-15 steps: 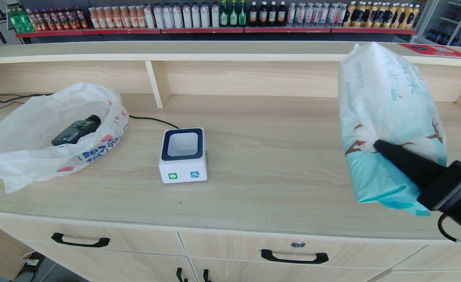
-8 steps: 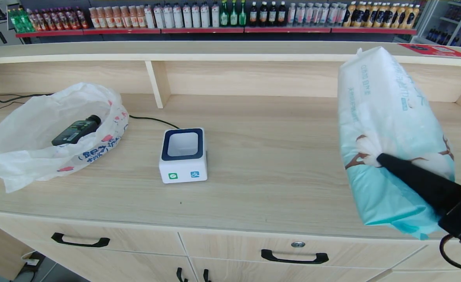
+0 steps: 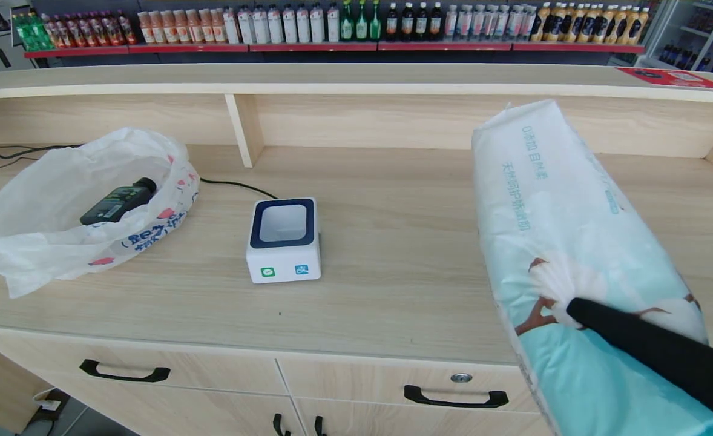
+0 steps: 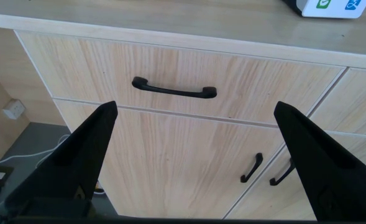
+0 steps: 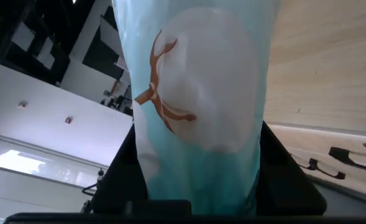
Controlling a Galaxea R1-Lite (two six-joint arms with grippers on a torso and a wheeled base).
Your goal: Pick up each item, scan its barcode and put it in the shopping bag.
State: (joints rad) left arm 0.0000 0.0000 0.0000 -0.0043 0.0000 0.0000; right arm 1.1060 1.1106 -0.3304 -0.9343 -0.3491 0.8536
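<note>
Held item: a soft teal-and-white tissue pack (image 3: 568, 242), lifted off the table (image 3: 405, 284) at the right of the head view.
Right claw: my right claw (image 5: 198, 134) pinches the pack a little below its middle, one finger on each broad face.
Long axis: it runs from the lower right corner of the head view up toward the middle right, with the upper end tipped slightly leftward.
Key relation: the barcode scanner (image 3: 284, 239) stands left of centre with its window facing up, well apart from the pack and directly to its left.
Next move, as I judge it: carry the pack leftward and bring one face over the window. I cannot tell which face bears the barcode.
Left claw: my left claw (image 4: 195, 118) is spread wide and empty, held low before a drawer handle (image 4: 173, 91). The right arm is the working arm.
Shopping bag: the bag (image 3: 42, 230) lies at far left, mouth open, with a dark bottle (image 3: 117, 201) inside. From the pack, it lies beyond the scanner.
</note>
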